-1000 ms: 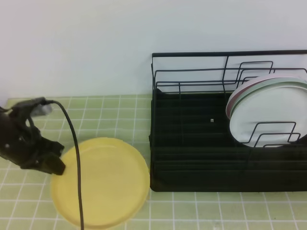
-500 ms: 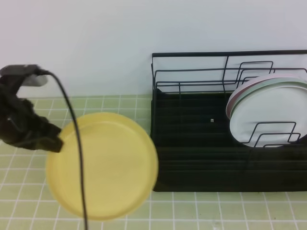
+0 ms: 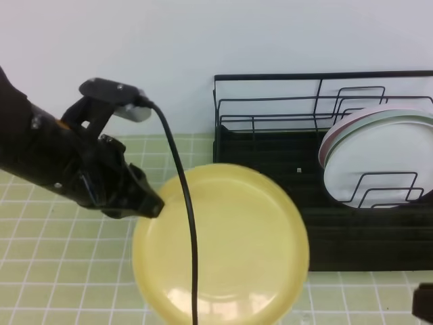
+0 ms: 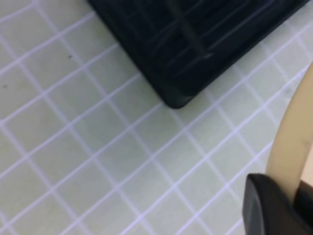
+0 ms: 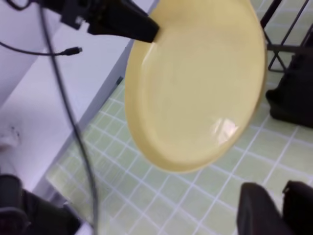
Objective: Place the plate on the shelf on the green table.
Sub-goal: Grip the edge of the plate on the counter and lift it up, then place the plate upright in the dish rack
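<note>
While left tool (image 3: 152,205) pinches the plate (image 3: 223,244) rim, lifted above the green table (image 3: 54,271), right tool's (image 5: 274,203) spread unclear

- The yellow plate (image 3: 223,247) is cut off by the exterior view's bottom edge.
- The dish rack (image 3: 325,169) runs off the right edge.
- The right gripper (image 5: 274,208) shows only blurred, cropped fingertips.

Left end effector (image 3: 150,205) clamped tight, raised; right end effector (image 5: 274,205) low.
</note>
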Available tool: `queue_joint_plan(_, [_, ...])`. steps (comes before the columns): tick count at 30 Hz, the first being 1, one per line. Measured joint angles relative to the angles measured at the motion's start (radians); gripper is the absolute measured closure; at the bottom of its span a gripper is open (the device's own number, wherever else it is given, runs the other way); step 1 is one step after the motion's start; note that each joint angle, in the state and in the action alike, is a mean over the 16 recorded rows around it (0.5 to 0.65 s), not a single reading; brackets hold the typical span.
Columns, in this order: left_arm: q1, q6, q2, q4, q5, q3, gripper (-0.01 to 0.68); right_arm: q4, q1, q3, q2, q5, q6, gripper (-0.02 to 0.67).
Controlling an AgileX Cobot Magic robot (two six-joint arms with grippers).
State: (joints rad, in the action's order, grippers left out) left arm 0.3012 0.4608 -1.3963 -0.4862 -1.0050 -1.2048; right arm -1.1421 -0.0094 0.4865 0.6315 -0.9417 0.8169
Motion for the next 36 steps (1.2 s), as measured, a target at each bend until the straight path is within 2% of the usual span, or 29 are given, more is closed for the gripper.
queue_joint_plan(10, [0.026, 0.03, 0.022, -0.11, 0.05, -0.001, 0.664, -0.174, 0.0, 0.0, 0.178, 0.039, 0.268, 0.397])
queue_joint_plan(17, [0.026, 0.06, 0.023, -0.194, 0.052, -0.001, 0.664, -0.306, 0.001, 0.0, 0.322, -0.011, 0.381, 0.335])
queue_joint_plan(27, [0.027, 0.077, 0.023, -0.234, 0.037, -0.001, 0.665, -0.442, 0.001, 0.0, 0.484, -0.156, 0.491, 0.314])
queue_joint_plan(36, [0.046, 0.082, 0.023, -0.258, 0.029, -0.001, 0.664, -0.518, 0.002, 0.0, 0.52, -0.196, 0.536, 0.312])
